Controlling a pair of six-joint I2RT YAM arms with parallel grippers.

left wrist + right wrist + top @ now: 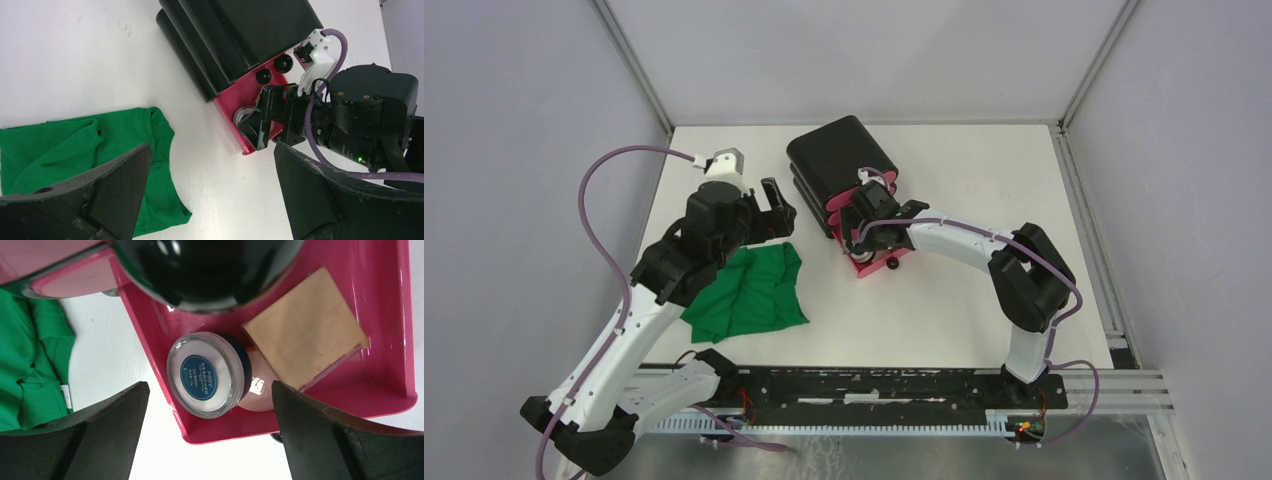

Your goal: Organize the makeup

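Finishes under my right gripper: mostly plastic, w/ some cloth.
The pink drawer is shining as smooth glossy plastic, and its black knob is gleaming too. The compact is showing a clear plastic rim & a printed label. The tan pad is looking matt, fine-grained. The green cloth is lying soft, creased, matt. My fingers are looking like matt, rough black plastic.

One green cloth lies left of the middle of the top view. There is one black box and one open pink drawer. The drawer has one round compact, one tan square pad and one pink puff.
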